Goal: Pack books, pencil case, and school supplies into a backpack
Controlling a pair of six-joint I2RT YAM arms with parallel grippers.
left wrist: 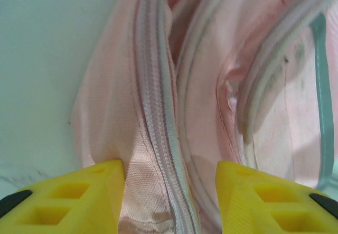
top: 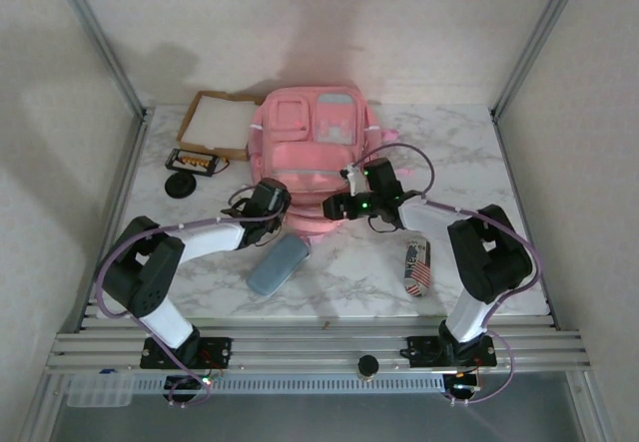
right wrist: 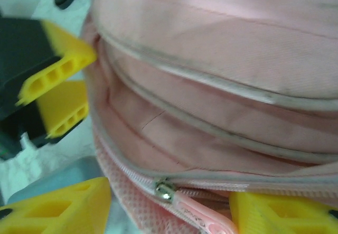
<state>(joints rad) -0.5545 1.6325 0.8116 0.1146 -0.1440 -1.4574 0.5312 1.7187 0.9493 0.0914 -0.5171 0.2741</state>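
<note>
**Backpack** (top: 305, 133): pink fabric, lying flat towards the far side of the table (top: 479, 163), its zippered mouth facing the arms.

**Handling:** judged soft, limp and light. The walls sag and fold, and only the zipper band (left wrist: 158, 112) and the piping offer any firmness.

**Best hold:** the mouth's zipper edge or the pink zipper pull (right wrist: 198, 215).

**Left gripper** (left wrist: 169, 192): at the mouth's left side, fingers parted astride the zipper band, with fabric bunched between them and no firm pinch evident.

**Right gripper** (right wrist: 169, 210): at the mouth's right side, fingers wide apart either side of the pull, holding nothing.

**Pencil case** (top: 278, 264): grey-blue, just in front of the mouth.
</note>
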